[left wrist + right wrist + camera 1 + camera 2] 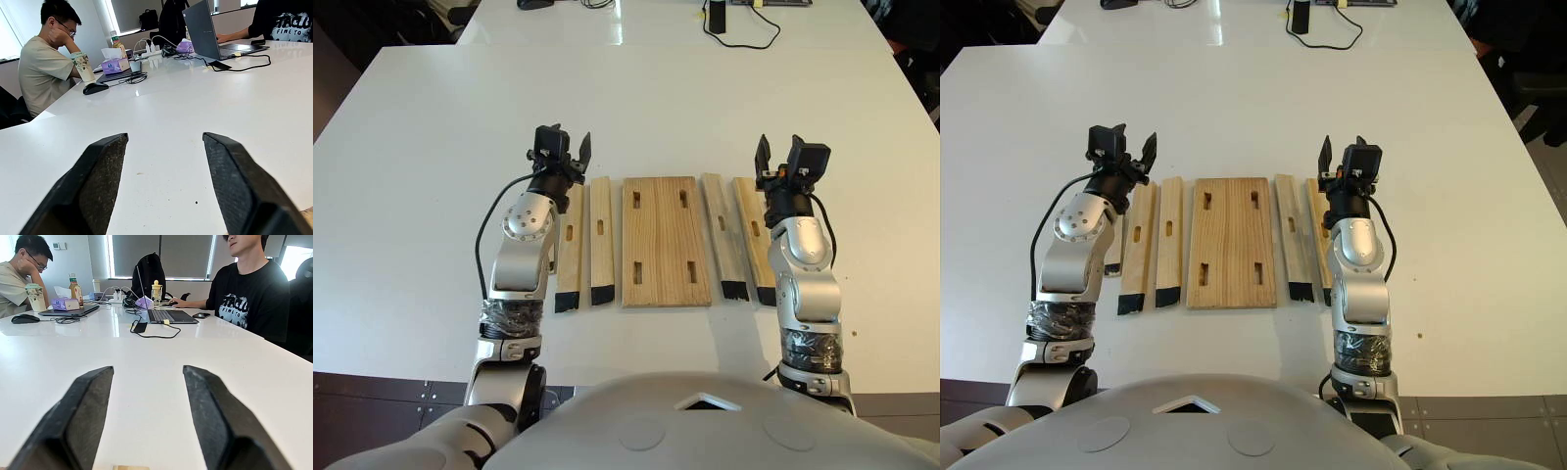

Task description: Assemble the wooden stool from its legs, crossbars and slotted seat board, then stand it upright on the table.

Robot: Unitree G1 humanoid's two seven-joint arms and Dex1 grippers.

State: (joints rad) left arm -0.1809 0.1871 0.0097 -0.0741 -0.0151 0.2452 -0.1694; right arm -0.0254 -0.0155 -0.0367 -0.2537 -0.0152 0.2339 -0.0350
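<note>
Over table [431, 147], left end effector [572, 138] and right end effector [779, 145] gape wide.

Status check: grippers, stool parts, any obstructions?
Left gripper open, holding nothing. Right gripper likewise. Slotted light wooden seat board flat between black-tipped wooden legs, unassembled. Black cabled device sits far off.

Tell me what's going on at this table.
Nothing is assembled yet. The slotted seat board lies flat on the white table, with four slotted wooden strips laid alongside it, two on each side. The left gripper and right gripper are both open and empty, near the far ends of the outer strips.
</note>
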